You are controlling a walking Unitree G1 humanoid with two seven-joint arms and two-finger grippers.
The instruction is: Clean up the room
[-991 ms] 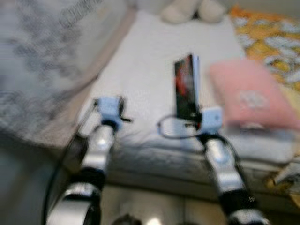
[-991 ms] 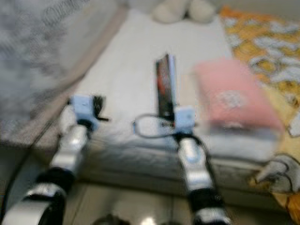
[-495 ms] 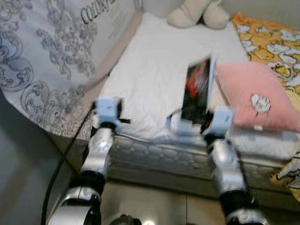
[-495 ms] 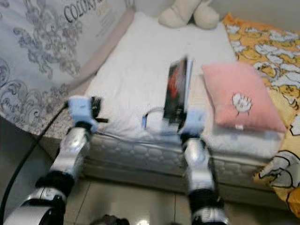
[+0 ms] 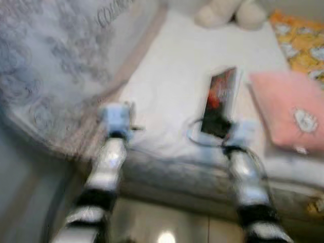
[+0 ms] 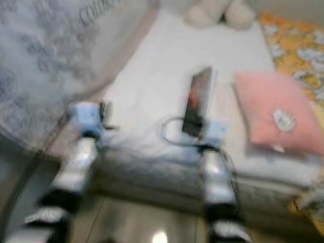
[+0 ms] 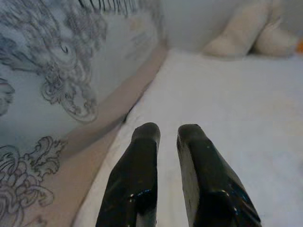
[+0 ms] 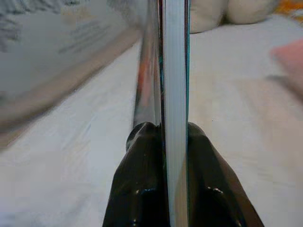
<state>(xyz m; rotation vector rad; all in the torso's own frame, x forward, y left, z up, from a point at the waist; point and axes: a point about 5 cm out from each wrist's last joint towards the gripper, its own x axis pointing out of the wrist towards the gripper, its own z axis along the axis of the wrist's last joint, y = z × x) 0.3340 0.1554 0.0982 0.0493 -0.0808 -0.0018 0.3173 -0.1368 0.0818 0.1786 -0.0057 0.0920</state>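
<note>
nearest the camera, the robot's two silver arms reach forward over pale floor toward the edge of a bed (image 5: 167, 96) with a white cover; the head views are blurred. the right claw (image 8: 163, 137) is clamped on the lower end of a thin book (image 5: 219, 101), one black finger on each face, so the book stands on edge above the near part of the mattress, its dark cover with red marks showing and its white page edge facing the wrist camera. the left claw (image 7: 168, 135) hovers over the bed's left edge with nothing between its fingers (image 7: 142, 156), which stand almost together with a narrow gap. just right of the book lies a pink pillow (image 5: 288, 114) on the white cover. along the bed's left side rises a pale quilt (image 5: 55, 61) with grey ornament and lettering. farther back, at the head of the bed, sits a cream plush toy (image 5: 230, 12), and an orange patterned blanket (image 6: 298, 43) lies at far right
</note>
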